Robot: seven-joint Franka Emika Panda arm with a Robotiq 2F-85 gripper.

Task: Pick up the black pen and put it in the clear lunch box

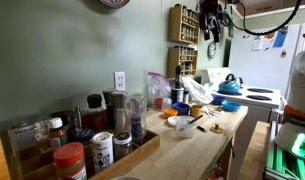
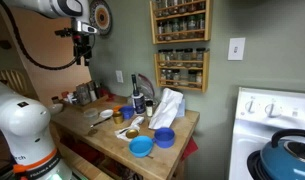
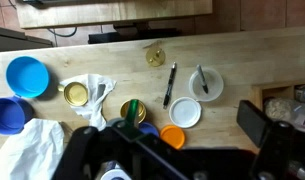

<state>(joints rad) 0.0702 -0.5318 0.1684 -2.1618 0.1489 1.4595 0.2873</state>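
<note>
The black pen lies flat on the wooden counter in the wrist view, pointing roughly away from me. Just right of it stands a round clear container with a dark utensil inside. A white round lid and an orange lid lie just below the pen. My gripper hangs high above the counter, open and empty, its dark fingers filling the bottom of the wrist view. It shows near the top of both exterior views.
Two blue bowls, a gold lid, a gold cup and white cloth crowd the counter left of the pen. A spice rack hangs on the wall. A stove adjoins the counter.
</note>
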